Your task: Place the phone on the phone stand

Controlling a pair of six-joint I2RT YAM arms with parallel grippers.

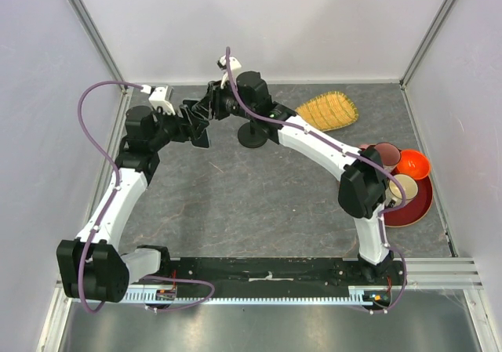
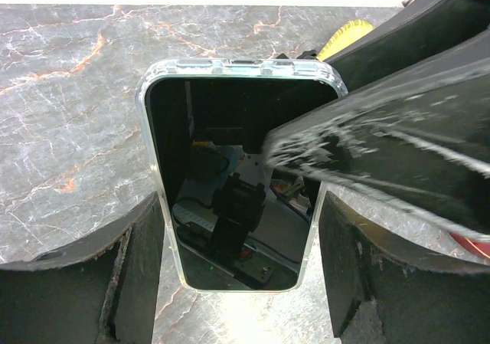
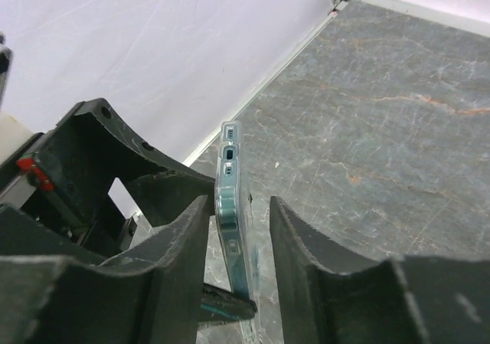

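Item: phone [image 2: 230,175], mid-handover I judge; my left hand [image 2: 237,233] clamps its sides, right hand [image 3: 239,210] astride with gaps; next, right must close squarely.

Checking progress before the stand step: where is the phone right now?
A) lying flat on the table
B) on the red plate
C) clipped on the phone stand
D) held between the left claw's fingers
D: the left wrist view shows the phone clamped between the fingers of the left claw, lifted off the table, and in the top view the phone stand sits off to one side.
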